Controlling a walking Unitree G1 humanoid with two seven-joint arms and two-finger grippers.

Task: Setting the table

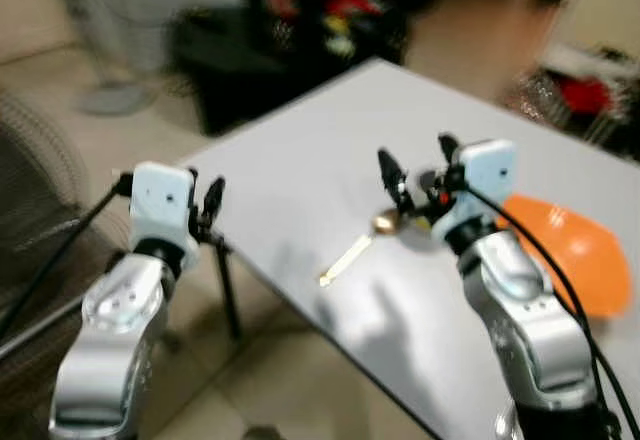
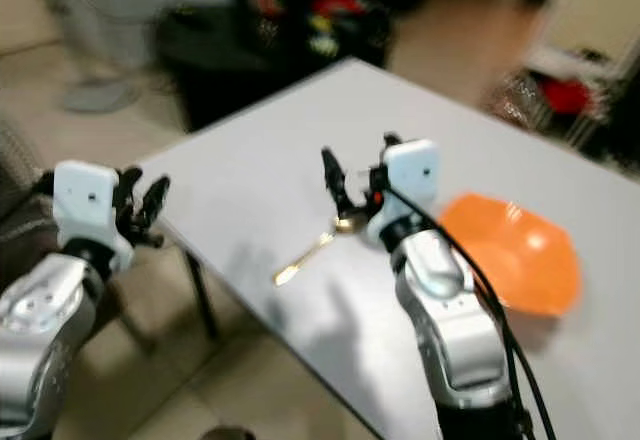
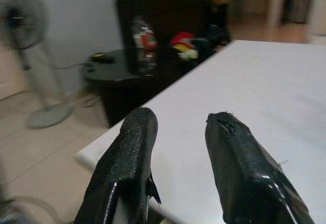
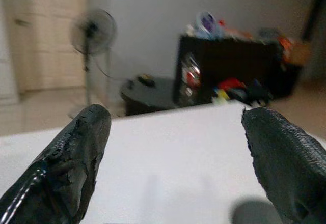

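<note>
Right gripper (image 1: 415, 175) raised above white table (image 1: 300, 175), fingers spread wide, nothing between them; held well above the level of gold spoon (image 1: 352, 251). Spoon flat on table, handle pointing toward near table edge, close to that edge. Orange bowl (image 1: 575, 250) on table just beside right forearm, to its right. Left gripper (image 1: 205, 205) held off table's near-left corner, over floor, fingers slightly parted, empty. Head views blurred; fine contact unreadable. Risks, judged: thin low-lying spoon likely to slip from wide fingers on smooth top, or get pushed toward edge and off onto floor; right forearm swinging right could knock bowl. Blur suggests camera motion, so aim may be off. Surroundings: standing fan (image 3: 23, 35) on tiled floor, dark cabinet (image 3: 163, 18) with red and yellow clutter beyond far table edge, low black round stand (image 3: 109, 68) beside it. Nothing between right gripper and spoon.
</note>
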